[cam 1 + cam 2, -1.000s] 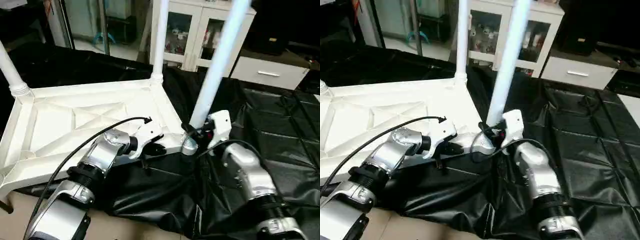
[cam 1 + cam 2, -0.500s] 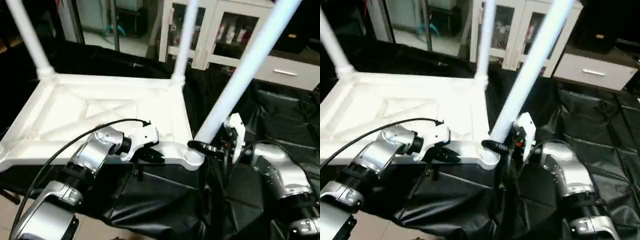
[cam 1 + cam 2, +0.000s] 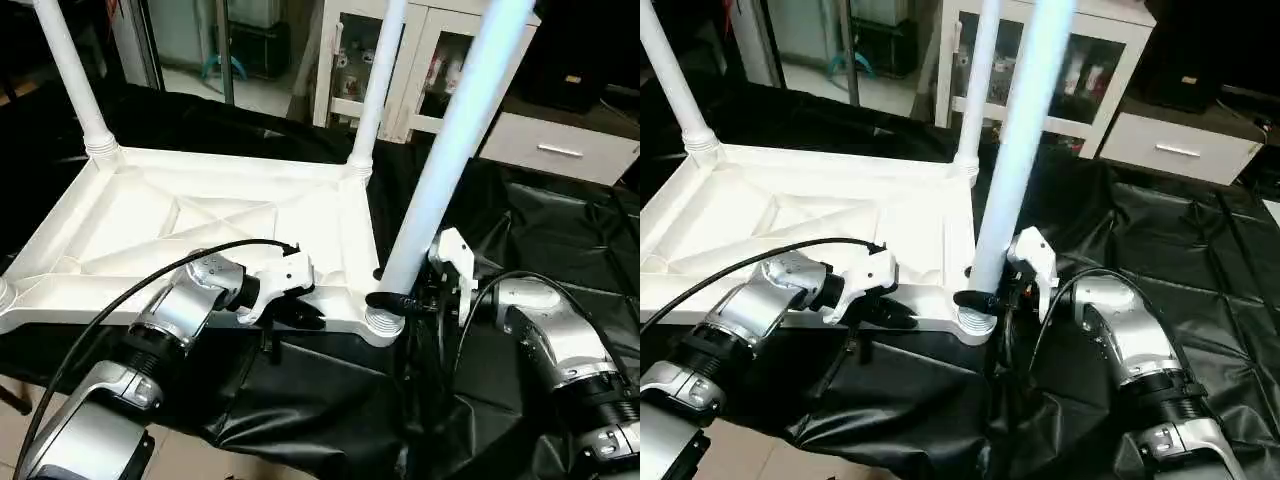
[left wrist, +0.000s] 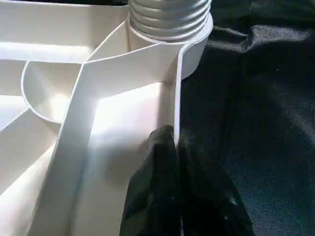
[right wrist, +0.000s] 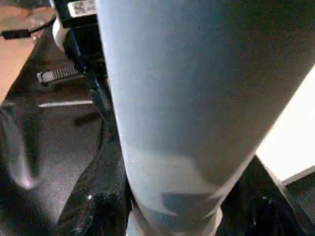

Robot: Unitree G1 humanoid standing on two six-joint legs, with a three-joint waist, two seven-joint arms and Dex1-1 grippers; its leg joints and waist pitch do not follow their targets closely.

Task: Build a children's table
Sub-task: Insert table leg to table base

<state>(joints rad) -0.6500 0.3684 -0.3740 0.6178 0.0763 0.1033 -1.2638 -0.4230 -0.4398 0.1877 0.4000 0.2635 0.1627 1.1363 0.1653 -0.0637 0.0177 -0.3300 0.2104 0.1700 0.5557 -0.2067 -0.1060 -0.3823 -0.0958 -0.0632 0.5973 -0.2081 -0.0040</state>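
The children's table lies upside down on the black-draped worktable, its ribbed white top [image 3: 180, 225] facing up. Two legs [image 3: 70, 80] [image 3: 375, 90] stand upright in the far corner sockets. A third leg [image 3: 450, 150] rises from the near right corner socket [image 3: 383, 322]. My right gripper [image 3: 388, 300] is shut around the foot of this leg just above the socket; up close the leg [image 5: 187, 98] runs between the black fingers [image 5: 103, 196]. My left gripper [image 4: 171, 147] is shut on the top's near rim [image 4: 176, 98], a short way left of that socket.
Black cloth [image 3: 560, 230] hangs in folds over the worktable's near edge [image 3: 300, 420], with floor below. A white glass-door cabinet [image 3: 425, 60] and a white drawer unit [image 3: 555, 150] stand behind the table. Cables loop along both forearms.
The view has shifted. The near right leg has gone from leaning right to standing nearly upright in its socket, with my right gripper still on its foot. My left gripper stays on the rim.
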